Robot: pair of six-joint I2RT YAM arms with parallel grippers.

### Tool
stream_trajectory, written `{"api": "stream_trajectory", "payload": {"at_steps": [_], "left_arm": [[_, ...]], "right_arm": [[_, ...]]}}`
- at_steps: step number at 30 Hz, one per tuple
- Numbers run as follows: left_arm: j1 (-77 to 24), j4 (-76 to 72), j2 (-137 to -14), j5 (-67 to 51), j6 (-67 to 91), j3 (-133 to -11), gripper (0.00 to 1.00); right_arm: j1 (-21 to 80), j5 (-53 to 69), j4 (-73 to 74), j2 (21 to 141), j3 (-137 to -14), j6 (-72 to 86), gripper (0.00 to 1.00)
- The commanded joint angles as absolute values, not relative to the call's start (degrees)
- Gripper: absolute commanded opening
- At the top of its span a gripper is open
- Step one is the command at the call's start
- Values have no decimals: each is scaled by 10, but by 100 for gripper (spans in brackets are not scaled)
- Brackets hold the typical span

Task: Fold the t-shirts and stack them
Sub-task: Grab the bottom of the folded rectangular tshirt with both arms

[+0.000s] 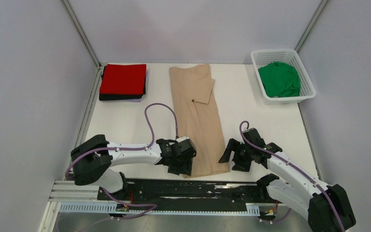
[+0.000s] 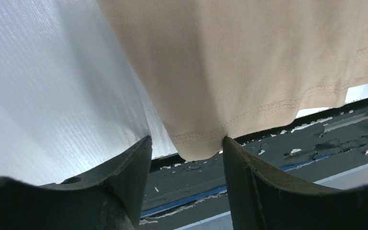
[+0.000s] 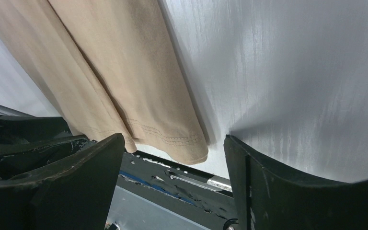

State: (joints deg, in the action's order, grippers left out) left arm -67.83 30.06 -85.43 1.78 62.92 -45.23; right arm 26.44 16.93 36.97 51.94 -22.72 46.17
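Observation:
A beige-tan t-shirt (image 1: 196,116) lies folded into a long strip down the table's middle, a sleeve folded over it. Its hem hangs at the near edge (image 2: 249,72) (image 3: 124,81). My left gripper (image 1: 181,159) is open at the hem's left corner, which sits between the jaws and touches one finger (image 2: 249,177). My right gripper (image 1: 232,155) is open at the hem's right corner, which sits between the jaws. A folded red t-shirt (image 1: 123,79) lies on a black one (image 1: 121,96) at the back left. A green t-shirt (image 1: 280,79) is bunched in the basket.
A white lattice basket (image 1: 307,89) stands at the back right. A black rail (image 1: 183,188) runs along the near edge beneath the hem. Grey walls close in both sides.

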Motion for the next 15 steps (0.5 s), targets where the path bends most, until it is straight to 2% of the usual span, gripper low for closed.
{"api": "stream_trajectory", "payload": {"at_steps": [1,5,10,15], "left_arm": [[-686,331,-889,33,644,-428,62],[-687,320,-900,34,644,-432,48],[-687,324,-893,48,653,-431,28],[-687,310,-895,49,651,-431,20]], "right_arm": [[261,195,347,533,-223,461,75],[262,208,347,547,-221,458,58],[262,215,348,559,-211,459,49],[263,217,326,568,-196,466,36]]}}
